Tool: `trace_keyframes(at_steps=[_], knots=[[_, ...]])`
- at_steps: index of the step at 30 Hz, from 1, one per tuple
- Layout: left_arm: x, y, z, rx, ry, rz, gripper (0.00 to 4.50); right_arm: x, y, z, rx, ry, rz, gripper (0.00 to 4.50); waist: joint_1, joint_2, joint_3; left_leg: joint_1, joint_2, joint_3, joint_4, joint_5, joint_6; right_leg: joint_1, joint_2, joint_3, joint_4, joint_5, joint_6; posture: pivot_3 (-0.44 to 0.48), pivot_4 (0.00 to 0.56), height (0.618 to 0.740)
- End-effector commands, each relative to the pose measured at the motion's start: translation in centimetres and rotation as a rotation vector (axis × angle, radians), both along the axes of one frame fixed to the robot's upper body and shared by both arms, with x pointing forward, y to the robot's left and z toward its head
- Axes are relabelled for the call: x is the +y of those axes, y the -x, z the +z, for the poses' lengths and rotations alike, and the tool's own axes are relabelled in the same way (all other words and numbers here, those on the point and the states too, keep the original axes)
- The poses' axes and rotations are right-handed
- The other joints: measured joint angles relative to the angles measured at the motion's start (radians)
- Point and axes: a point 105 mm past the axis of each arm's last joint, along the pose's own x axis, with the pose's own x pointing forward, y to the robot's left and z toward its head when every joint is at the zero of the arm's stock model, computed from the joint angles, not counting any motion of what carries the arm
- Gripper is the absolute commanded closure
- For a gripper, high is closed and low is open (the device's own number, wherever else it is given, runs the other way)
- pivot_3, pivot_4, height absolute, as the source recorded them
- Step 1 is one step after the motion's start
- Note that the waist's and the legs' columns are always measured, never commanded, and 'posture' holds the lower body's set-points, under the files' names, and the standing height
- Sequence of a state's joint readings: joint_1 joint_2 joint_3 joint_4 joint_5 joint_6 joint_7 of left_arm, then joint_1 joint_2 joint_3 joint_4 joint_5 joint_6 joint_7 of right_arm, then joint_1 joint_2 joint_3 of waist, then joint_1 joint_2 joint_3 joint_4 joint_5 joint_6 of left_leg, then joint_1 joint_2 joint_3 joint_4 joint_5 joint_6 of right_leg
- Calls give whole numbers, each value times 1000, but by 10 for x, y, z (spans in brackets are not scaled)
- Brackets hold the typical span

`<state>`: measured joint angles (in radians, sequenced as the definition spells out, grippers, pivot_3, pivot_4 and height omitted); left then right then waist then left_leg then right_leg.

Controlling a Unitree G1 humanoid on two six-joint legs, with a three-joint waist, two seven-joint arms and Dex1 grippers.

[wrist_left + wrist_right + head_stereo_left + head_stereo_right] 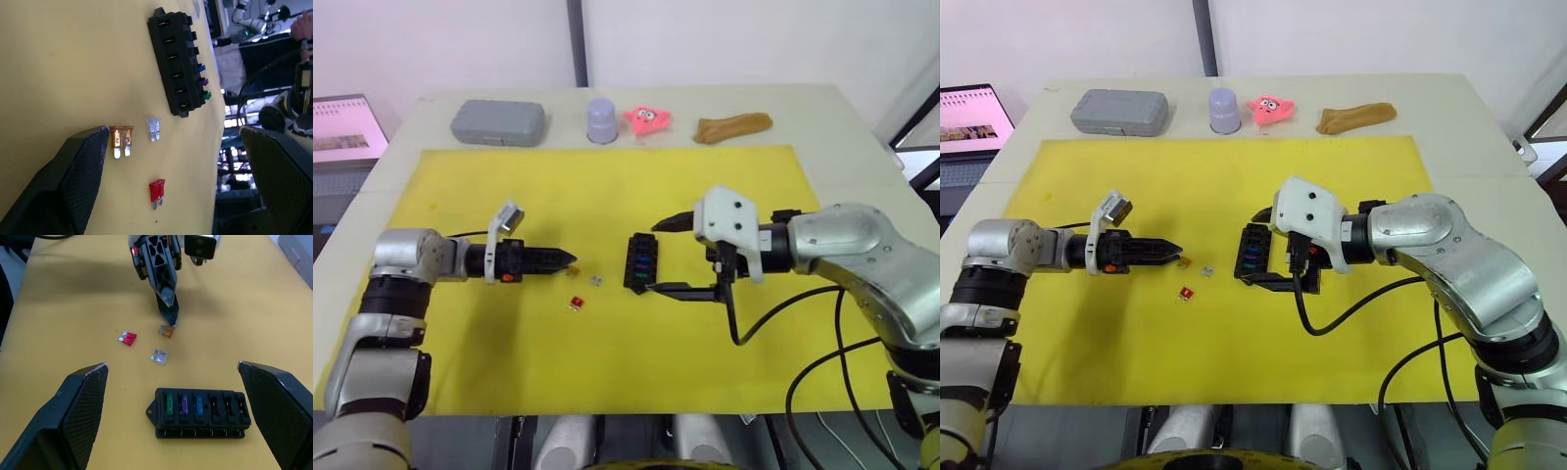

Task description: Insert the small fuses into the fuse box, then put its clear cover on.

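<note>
The black fuse box [638,262] lies mid-mat with green, purple and teal fuses [184,404] seated in three of its slots. Three small fuses lie loose to its left: amber [121,137], grey [153,126] and red [156,190]. My left gripper [558,259] is open and turned on its side, one finger resting on the mat with its tip right beside the amber fuse. The right gripper [654,257] is open, above the fuse box with one finger toward each end, holding nothing. The clear cover is partly in view.
A yellow mat [607,186] covers the table. Along the back edge stand a grey case [497,122], a lavender cup [602,119], a pink star toy [646,119] and a brown object [732,127]. A laptop [347,127] sits off the table's left.
</note>
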<state>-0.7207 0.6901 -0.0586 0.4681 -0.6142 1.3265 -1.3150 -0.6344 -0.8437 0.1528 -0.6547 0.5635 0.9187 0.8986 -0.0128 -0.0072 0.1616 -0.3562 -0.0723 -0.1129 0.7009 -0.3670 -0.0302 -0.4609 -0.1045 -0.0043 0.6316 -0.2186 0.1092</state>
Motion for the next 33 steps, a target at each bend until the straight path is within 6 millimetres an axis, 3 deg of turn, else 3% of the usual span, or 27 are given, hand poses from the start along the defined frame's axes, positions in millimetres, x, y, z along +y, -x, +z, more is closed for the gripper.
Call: trace_keyframes(at_steps=[1, 16, 21, 29, 31, 33], knots=[[-3, -5, 0, 2, 4, 11, 0, 2, 5, 10, -60, -6, 9, 34, 2, 0, 0, 0, 0, 0, 0, 0, 0, 0, 0, 0, 0, 0, 0, 0, 150, 740], [-1, 4, -29, 11, -84, -33, 0, 3, 5, 12, -72, 8, 2, 34, 4, 0, -1, 1, 0, 0, 0, 0, 0, 1, -1, 0, 0, 0, 0, 0, 150, 740], [5, 5, -36, 8, -121, -30, 2292, 3, 2, 12, -75, 9, -2, 0, -1, 0, -1, 1, 0, 1, 0, 0, 0, 0, -1, 0, 0, 0, 0, 0, 150, 740], [13, 3, -43, 6, -147, -8, 2292, 3, 0, 11, -78, 8, -5, 0, -1, 0, -1, 1, 0, 1, -1, 0, 0, 0, -1, 0, 0, 0, 0, 0, 150, 740], [15, 1, -43, 2, -153, 1, 2880, 3, -1, 11, -79, 8, -6, 0, -2, 0, -1, 1, 0, 1, -1, 0, 0, 0, -1, 0, 0, 0, 0, 0, 150, 740], [18, 1, -44, -3, -159, 5, 3749, 3, -1, 10, -81, 8, -7, 0, -3, 0, -1, 1, 0, 1, -1, 0, 0, 0, 0, 0, 0, 0, 0, 0, 150, 740]])
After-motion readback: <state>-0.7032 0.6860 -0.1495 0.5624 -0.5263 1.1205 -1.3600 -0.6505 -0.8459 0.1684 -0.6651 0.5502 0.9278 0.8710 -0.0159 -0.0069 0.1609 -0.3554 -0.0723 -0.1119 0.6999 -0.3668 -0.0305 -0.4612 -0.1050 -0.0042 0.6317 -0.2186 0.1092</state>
